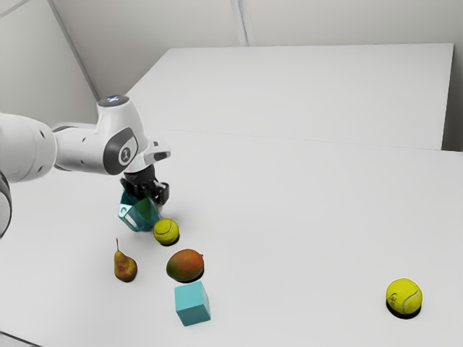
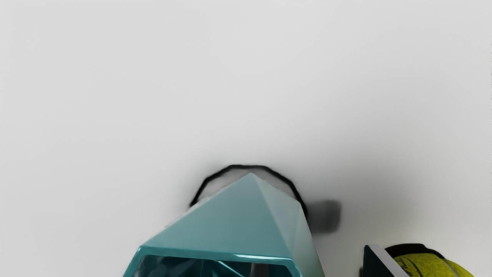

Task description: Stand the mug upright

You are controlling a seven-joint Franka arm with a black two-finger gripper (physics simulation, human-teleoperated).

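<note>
In the exterior view my gripper [image 1: 148,192] is down at the teal faceted mug [image 1: 142,217], which looks tilted, its handle side toward the view's left. The wrist view has my gripper [image 2: 318,271] open around one wall of the mug [image 2: 234,223]. One finger [image 2: 378,262] stands outside that wall with a gap. A dark grey shape inside the mug's opening looks like the other finger. The mug's lower part and how it rests on the table are partly hidden.
A tennis ball [image 1: 166,231] sits close beside the mug. Nearby are a pear [image 1: 125,267], a mango [image 1: 186,265] and a teal cube [image 1: 192,303]. Another tennis ball [image 1: 404,296] lies far to the exterior view's right on the white table [image 1: 289,217].
</note>
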